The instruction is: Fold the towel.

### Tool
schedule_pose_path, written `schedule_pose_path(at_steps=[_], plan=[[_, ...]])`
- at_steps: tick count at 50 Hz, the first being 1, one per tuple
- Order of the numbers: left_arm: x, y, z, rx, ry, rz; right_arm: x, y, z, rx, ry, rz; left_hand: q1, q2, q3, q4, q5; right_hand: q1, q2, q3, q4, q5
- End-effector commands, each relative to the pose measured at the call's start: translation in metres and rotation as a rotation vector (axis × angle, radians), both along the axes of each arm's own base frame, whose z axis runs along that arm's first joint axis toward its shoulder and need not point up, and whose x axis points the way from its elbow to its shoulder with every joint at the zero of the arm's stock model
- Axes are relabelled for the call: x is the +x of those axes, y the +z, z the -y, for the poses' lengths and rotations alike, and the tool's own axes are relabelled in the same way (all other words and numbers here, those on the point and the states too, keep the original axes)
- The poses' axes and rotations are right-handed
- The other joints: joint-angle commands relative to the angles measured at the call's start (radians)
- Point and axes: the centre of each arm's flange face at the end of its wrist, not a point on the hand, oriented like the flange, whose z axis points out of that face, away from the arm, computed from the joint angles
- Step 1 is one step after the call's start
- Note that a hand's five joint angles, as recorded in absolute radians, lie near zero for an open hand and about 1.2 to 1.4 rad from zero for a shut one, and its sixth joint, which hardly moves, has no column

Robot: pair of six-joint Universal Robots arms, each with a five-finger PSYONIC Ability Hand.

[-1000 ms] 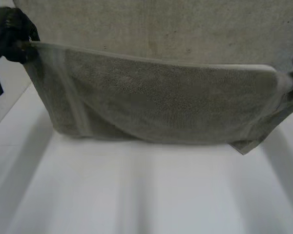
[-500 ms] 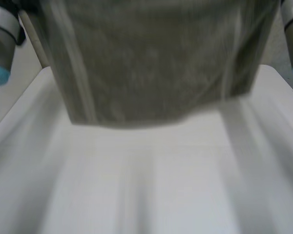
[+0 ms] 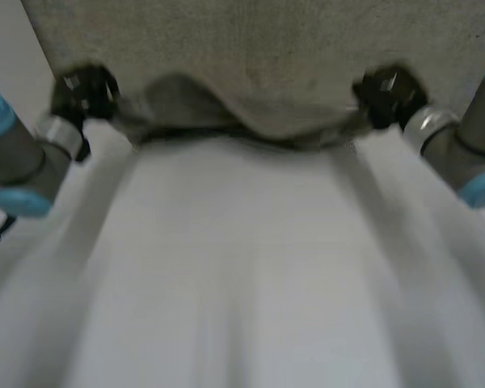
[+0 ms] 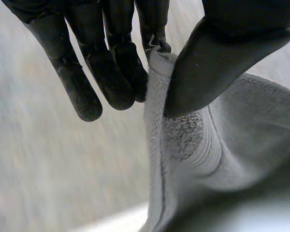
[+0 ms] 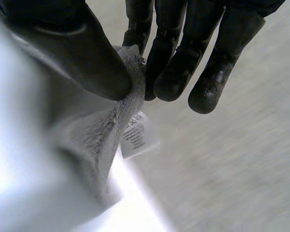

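- locate the grey-green terry-cloth towel (image 3: 259, 48) swung through the air over the far part of the flat white counter (image 3: 242, 267); note its near edge gathered and sagging between the two hands, with the rest of the cloth stretching away from them.
- check the left hand (image 3: 82, 90) at the towel's near left corner: in the left wrist view, clamped on the hem, with the thumb (image 4: 208, 67) pressing the cloth against the nearest of the straight fingers (image 4: 111, 82).
- check the right hand (image 3: 388, 95) at the near right corner: in the right wrist view, clamped likewise, thumb (image 5: 77, 53) against fingers (image 5: 174, 72), with a small white care label (image 5: 135, 135) hanging from the pinched hem just below the grip.
- read both hands as roughly level with each other and well above the counter; the held corners are clear of the counter.
- judge the step in hand as a fling to spread the towel, both near corners gripped and the cloth on its way to be laid flat on the counter; not yet completed, since no corner has been released.
- for the next move, expect to need both pinches held firm and both hands travelling evenly, so that the sag between them does not crease the cloth.
- draw the held edge back towards the near side and lay the towel flat, then release both pinches and draw the hands clear.
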Motion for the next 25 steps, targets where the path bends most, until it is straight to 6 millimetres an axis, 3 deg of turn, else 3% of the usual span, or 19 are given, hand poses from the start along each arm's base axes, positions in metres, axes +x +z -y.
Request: schedule_pose_path(at_steps=[1,5,7,9,10,12,13,15,19,21,22,25], plan=[[0.017,-0.086,-0.034,0.226,-0.038,0.092,-0.022,-0.095,-0.028,0.194,0.036,-0.315,0.094,0.041,0.048,0.033,0.082,0.065,0.066,0.039,0.048,0.063],[0.029,-0.083,-0.042,0.225,-0.038,0.149,-0.028,-0.097,-0.038,0.215,0.037,-0.341,0.094,0.041,0.048,0.033,0.082,0.065,0.066,0.039,0.048,0.063],[0.042,-0.066,-0.047,0.197,-0.024,0.177,-0.031,-0.088,-0.042,0.211,0.027,-0.329,0.094,0.041,0.048,0.033,0.082,0.065,0.066,0.039,0.048,0.063],[0.046,-0.057,-0.051,0.183,-0.022,0.179,-0.041,-0.06,-0.047,0.21,-0.022,-0.251,0.094,0.041,0.048,0.033,0.082,0.065,0.066,0.039,0.048,0.063],[0.046,-0.048,-0.058,0.17,-0.03,0.179,-0.041,-0.06,-0.047,0.21,-0.022,-0.25,0.094,0.041,0.048,0.033,0.082,0.065,0.066,0.039,0.048,0.063],[0.045,-0.037,-0.066,0.15,-0.042,0.181,-0.053,-0.036,-0.056,0.243,-0.072,-0.128,0.094,0.041,0.048,0.033,0.082,0.065,0.066,0.039,0.048,0.063],[0.045,-0.037,-0.066,0.15,-0.042,0.181,-0.053,-0.036,-0.056,0.243,-0.072,-0.127,0.094,0.041,0.048,0.033,0.082,0.065,0.066,0.039,0.048,0.063],[0.044,-0.016,-0.082,0.112,-0.071,0.176,-0.065,-0.015,-0.068,0.269,-0.115,-0.017,0.094,0.041,0.048,0.033,0.082,0.065,0.066,0.039,0.048,0.063],[0.045,0.001,-0.101,0.09,-0.096,0.166,-0.077,-0.002,-0.084,0.29,-0.153,0.051,0.094,0.041,0.048,0.033,0.082,0.065,0.066,0.039,0.048,0.063],[0.054,0.012,-0.117,0.08,-0.097,0.149,-0.101,0.008,-0.095,0.291,-0.223,0.079,0.094,0.041,0.048,0.033,0.082,0.065,0.066,0.039,0.048,0.063],[0.054,0.012,-0.117,0.08,-0.097,0.149,-0.101,0.008,-0.095,0.291,-0.223,0.079,0.094,0.041,0.048,0.033,0.082,0.065,0.066,0.039,0.048,0.063],[0.062,0.019,-0.133,0.079,-0.099,0.13,-0.127,0.019,-0.105,0.284,-0.282,0.096,0.094,0.041,0.048,0.033,0.082,0.065,0.066,0.039,0.048,0.063]])
